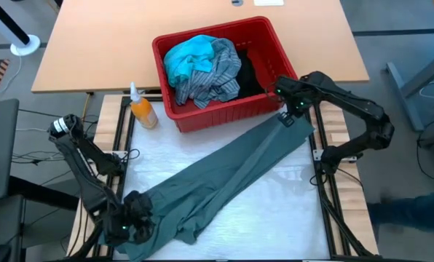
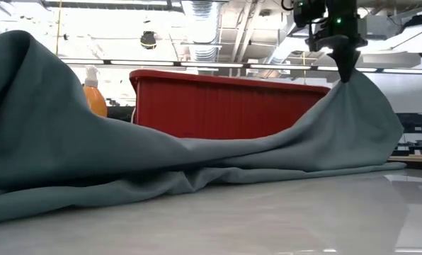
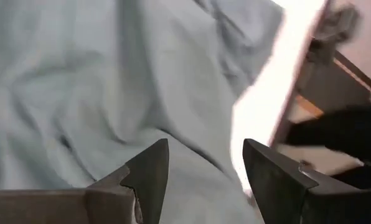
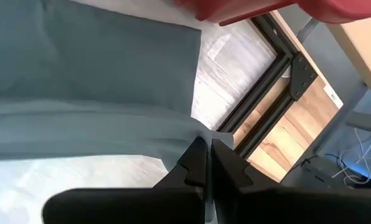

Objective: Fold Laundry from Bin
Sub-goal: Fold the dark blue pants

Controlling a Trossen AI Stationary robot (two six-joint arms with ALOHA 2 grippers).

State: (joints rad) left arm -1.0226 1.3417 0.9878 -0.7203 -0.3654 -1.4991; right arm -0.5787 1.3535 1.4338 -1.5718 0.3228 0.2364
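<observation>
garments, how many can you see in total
4: grey-green garment spread across the table; turquoise one, striped shirt and black one in the red bin. More may be buried underneath.

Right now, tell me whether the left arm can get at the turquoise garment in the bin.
Probably not: the left claw is low over the grey-green garment at the near-left corner, far from the turquoise garment in the bin.
</observation>
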